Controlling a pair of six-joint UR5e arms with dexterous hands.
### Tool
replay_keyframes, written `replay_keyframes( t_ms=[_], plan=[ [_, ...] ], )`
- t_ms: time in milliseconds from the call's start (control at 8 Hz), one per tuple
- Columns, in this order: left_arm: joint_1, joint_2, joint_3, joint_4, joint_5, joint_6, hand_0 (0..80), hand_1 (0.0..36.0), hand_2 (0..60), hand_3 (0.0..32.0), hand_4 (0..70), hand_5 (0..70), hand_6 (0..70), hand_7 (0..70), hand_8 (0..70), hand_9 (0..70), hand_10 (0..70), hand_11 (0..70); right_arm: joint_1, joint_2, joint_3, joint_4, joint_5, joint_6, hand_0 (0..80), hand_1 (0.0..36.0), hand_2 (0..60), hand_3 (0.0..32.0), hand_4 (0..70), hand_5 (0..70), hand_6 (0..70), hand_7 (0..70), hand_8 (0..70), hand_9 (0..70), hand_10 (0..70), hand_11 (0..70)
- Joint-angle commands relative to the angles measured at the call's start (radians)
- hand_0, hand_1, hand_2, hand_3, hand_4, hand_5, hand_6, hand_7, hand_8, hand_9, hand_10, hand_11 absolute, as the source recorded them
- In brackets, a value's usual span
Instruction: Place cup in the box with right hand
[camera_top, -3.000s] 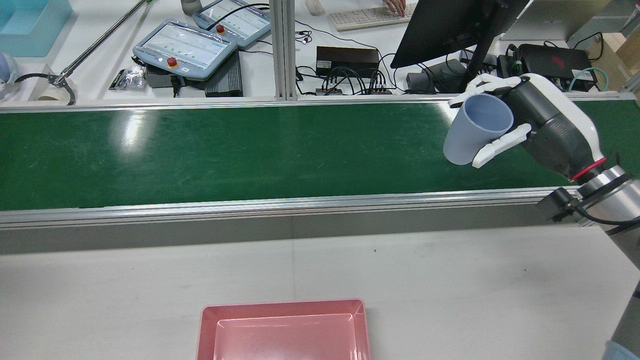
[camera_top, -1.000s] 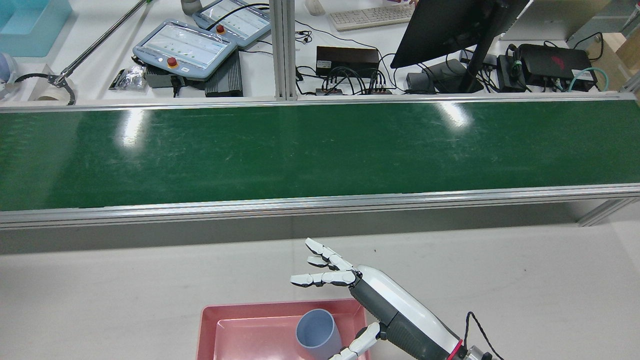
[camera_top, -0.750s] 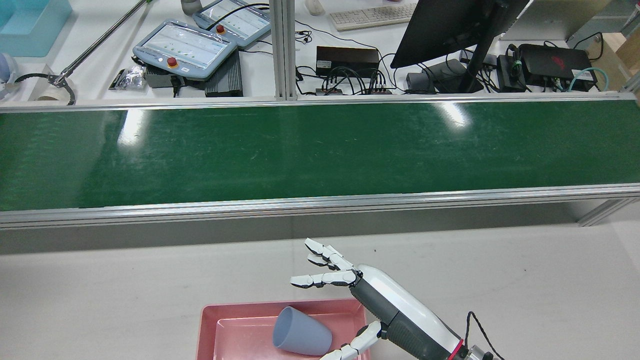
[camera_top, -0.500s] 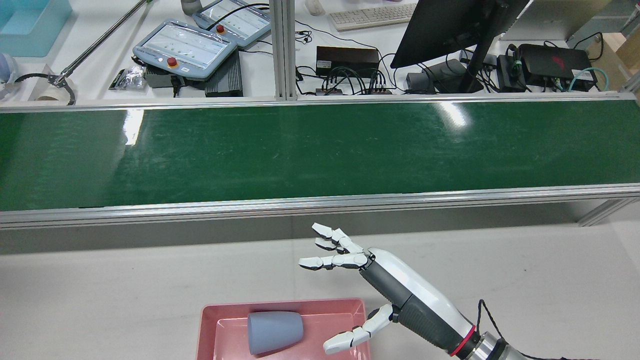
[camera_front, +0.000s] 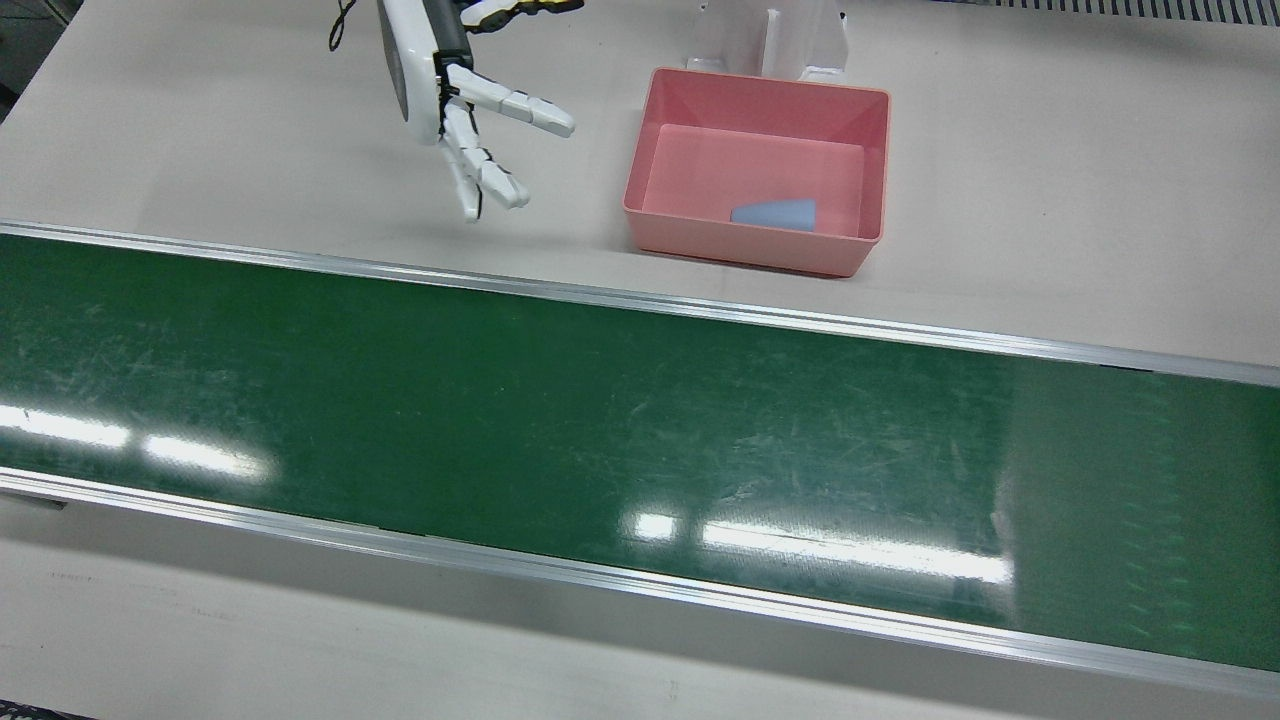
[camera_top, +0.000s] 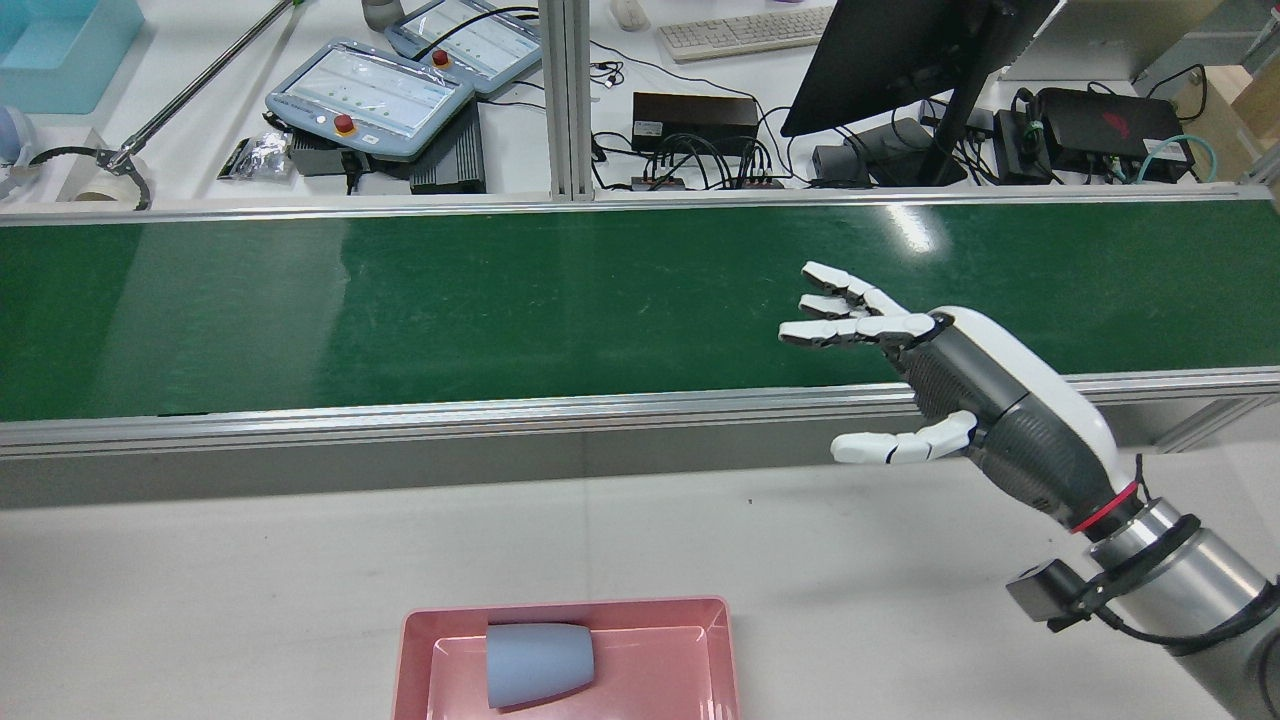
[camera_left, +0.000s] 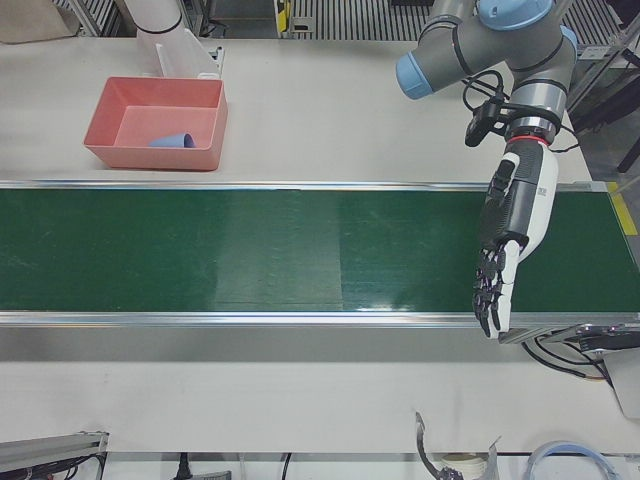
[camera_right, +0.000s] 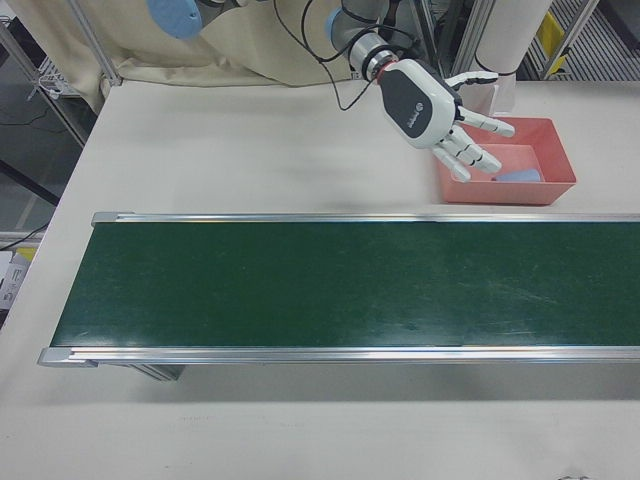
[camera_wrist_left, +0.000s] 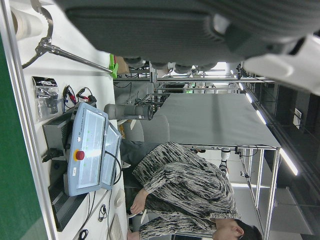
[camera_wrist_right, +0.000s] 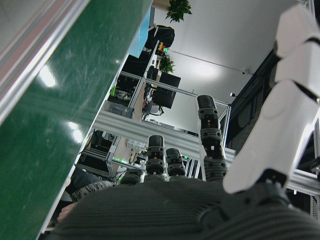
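The right hand (camera_top: 960, 390) hangs in the air with its fingers (camera_top: 850, 310) spread wide, holding nothing and touching nothing, well apart from the one pink box (camera_top: 415, 640). The single grey-blue cup (camera_top: 538, 677) lies on its side inside that box. The left hand (camera_left: 510, 240) points nearly level over the green belt (camera_left: 250, 250), outstretched and empty.

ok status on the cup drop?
Right robot hand open, empty. Left robot hand open over the belt. Cup lying sideways in the box. Nothing blocking.
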Motion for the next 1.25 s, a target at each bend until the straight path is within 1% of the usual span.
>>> replay_keyframes(
  t_ms=[0, 125, 250, 375, 500, 625, 750, 875, 1000, 1125],
  plan=[
    [0.000, 0.000, -0.001, 0.000, 0.000, 0.000, 0.0, 0.0, 0.0, 0.0, 0.0, 0.0, 0.0, 0.0, 0.0, 0.0, 0.0, 0.0, 0.455, -0.075, -0.150, 0.001, -0.346, 0.257, 48.9, 11.4, 7.6, 0.0, 25.7, 4.7, 4.9, 15.5, 10.8, 19.1, 2.9, 5.4],
    [0.000, 0.000, -0.001, 0.000, 0.000, 0.000, 0.0, 0.0, 0.0, 0.0, 0.0, 0.0, 0.0, 0.0, 0.0, 0.0, 0.0, 0.0, 0.610, -0.092, -0.200, 0.013, -0.461, 0.288, 50.6, 14.0, 7.9, 0.0, 21.1, 5.6, 5.1, 15.5, 10.9, 19.0, 3.5, 6.6],
    [0.000, 0.000, 0.001, 0.000, 0.000, 0.000, 0.0, 0.0, 0.0, 0.0, 0.0, 0.0, 0.0, 0.0, 0.0, 0.0, 0.0, 0.0, 0.753, -0.092, -0.261, 0.025, -0.575, 0.314, 51.3, 13.6, 4.0, 0.0, 20.2, 5.9, 5.1, 15.1, 10.9, 19.0, 3.9, 7.2],
    [0.000, 0.000, 0.001, 0.000, 0.000, 0.000, 0.0, 0.0, 0.0, 0.0, 0.0, 0.0, 0.0, 0.0, 0.0, 0.0, 0.0, 0.0, 0.878, -0.098, -0.357, 0.116, -0.667, 0.352, 49.8, 12.4, 5.5, 0.0, 19.2, 5.5, 4.9, 14.3, 10.9, 18.9, 4.2, 7.6],
    [0.001, 0.000, 0.001, 0.000, 0.000, -0.001, 0.0, 0.0, 0.0, 0.0, 0.0, 0.0, 0.0, 0.0, 0.0, 0.0, 0.0, 0.0, 0.958, -0.147, -0.478, 0.254, -0.715, 0.430, 49.6, 10.8, 2.8, 0.0, 20.8, 5.4, 5.0, 14.6, 11.1, 19.3, 5.2, 8.9],
    [0.000, 0.000, 0.001, 0.000, 0.000, 0.000, 0.0, 0.0, 0.0, 0.0, 0.0, 0.0, 0.0, 0.0, 0.0, 0.0, 0.0, 0.0, 1.027, -0.210, -0.579, 0.395, -0.720, 0.504, 48.5, 9.7, 3.7, 0.0, 19.8, 5.2, 5.0, 14.5, 11.2, 19.5, 6.1, 10.1],
    [0.000, 0.000, -0.001, 0.000, 0.000, 0.000, 0.0, 0.0, 0.0, 0.0, 0.0, 0.0, 0.0, 0.0, 0.0, 0.0, 0.0, 0.0, 1.126, -0.230, -0.684, 0.509, -0.740, 0.517, 48.2, 9.5, 4.1, 0.0, 20.8, 5.1, 5.1, 14.9, 11.2, 19.6, 6.0, 10.0],
    [0.000, 0.000, -0.001, 0.000, 0.000, -0.001, 0.0, 0.0, 0.0, 0.0, 0.0, 0.0, 0.0, 0.0, 0.0, 0.0, 0.0, 0.0, 1.153, -0.230, -0.741, 0.562, -0.754, 0.526, 49.0, 10.3, 4.6, 0.0, 22.6, 5.2, 5.3, 15.5, 11.6, 20.0, 5.9, 9.8],
    [0.000, 0.000, 0.001, 0.000, 0.000, -0.001, 0.0, 0.0, 0.0, 0.0, 0.0, 0.0, 0.0, 0.0, 0.0, 0.0, 0.0, 0.0, 1.158, -0.240, -0.743, 0.564, -0.754, 0.529, 47.7, 11.8, 13.1, 0.0, 23.6, 4.9, 5.4, 16.8, 11.7, 20.5, 5.8, 9.6],
    [0.000, 0.000, -0.001, 0.001, 0.000, 0.000, 0.0, 0.0, 0.0, 0.0, 0.0, 0.0, 0.0, 0.0, 0.0, 0.0, 0.0, 0.0, 1.163, -0.238, -0.746, 0.564, -0.754, 0.528, 47.5, 11.5, 13.9, 0.0, 24.9, 4.8, 5.6, 17.6, 11.9, 20.8, 6.1, 10.0]
  ],
)
